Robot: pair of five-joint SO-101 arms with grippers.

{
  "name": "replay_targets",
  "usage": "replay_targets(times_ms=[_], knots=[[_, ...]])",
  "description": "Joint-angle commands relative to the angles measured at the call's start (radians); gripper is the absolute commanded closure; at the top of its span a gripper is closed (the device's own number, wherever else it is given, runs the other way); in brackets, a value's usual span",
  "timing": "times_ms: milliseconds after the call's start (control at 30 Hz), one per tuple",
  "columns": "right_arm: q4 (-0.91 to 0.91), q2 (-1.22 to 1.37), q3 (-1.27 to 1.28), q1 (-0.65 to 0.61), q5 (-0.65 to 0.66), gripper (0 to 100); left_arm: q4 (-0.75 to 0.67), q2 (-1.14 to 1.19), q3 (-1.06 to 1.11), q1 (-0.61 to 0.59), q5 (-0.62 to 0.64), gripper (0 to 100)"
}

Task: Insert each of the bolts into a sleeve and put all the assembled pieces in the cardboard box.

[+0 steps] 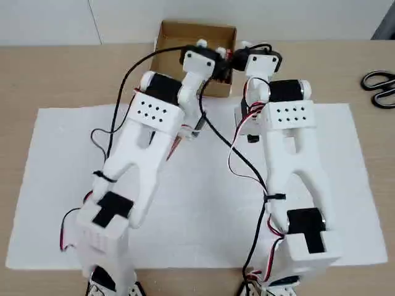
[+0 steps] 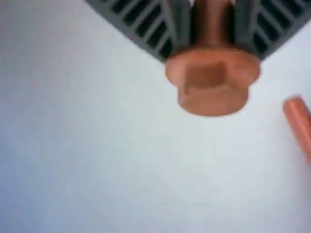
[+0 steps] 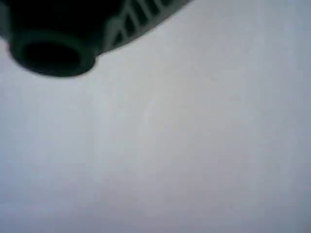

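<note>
The step in hand looks like the mating: each arm holds one half of a pair, and copper and dark pieces can be made out in the box.

The left end effector (image 2: pixel 211 19) is clamped on the shank of a copper bolt (image 2: pixel 212 82). The right end effector (image 3: pixel 92 24) grips a dark sleeve (image 3: pixel 51 56). In the high view both hang over the white sheet (image 1: pixel 197 209), just in front of the box on the arms' side, left of its middle and right of it, near each other but apart.

The bolt's long axis runs along the fingers. Its hex head points out past the fingertips toward the sheet, and the shank runs back between them. The sleeve's open bore also faces outward past its own fingers.

The next move probably calls for turning the two wrists toward each other until both axes fall on one line. Since the head is the bolt's free end, the shank tip may first need exposing or regripping before it can enter the bore.

A second copper piece (image 2: pixel 299 126), perhaps another bolt, lies on the sheet beside the held one.
</note>
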Motion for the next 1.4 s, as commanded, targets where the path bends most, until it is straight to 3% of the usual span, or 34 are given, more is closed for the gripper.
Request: replay_targets(times_ms=[0, 333, 633, 833, 1067, 1200, 1367], knots=[[-0.01, -0.045, -0.012, 0.001, -0.003, 99.5, 0.018, -0.14, 0.194, -0.011, 0.009, 100], [-0.004, -0.045, -0.012, -0.002, -0.008, 99.5, -0.023, -0.075, 0.371, -0.031, 0.006, 100], [-0.002, -0.047, -0.012, -0.001, -0.008, 99.5, -0.169, 0.029, 0.369, -0.212, 0.092, 100], [-0.01, -0.047, -0.012, -0.002, -0.006, 99.5, -0.17, 0.02, 0.369, -0.35, 0.092, 100], [-0.018, -0.047, -0.012, -0.002, -0.003, 99.5, 0.018, -0.334, 0.346, -0.37, 0.04, 100], [-0.03, -0.045, -0.012, -0.004, -0.006, 99.5, 0.02, -0.508, 0.414, -0.377, 0.034, 100], [-0.031, -0.045, -0.012, -0.008, -0.008, 99.5, 0.014, -0.542, 0.579, -0.377, 0.028, 100]])
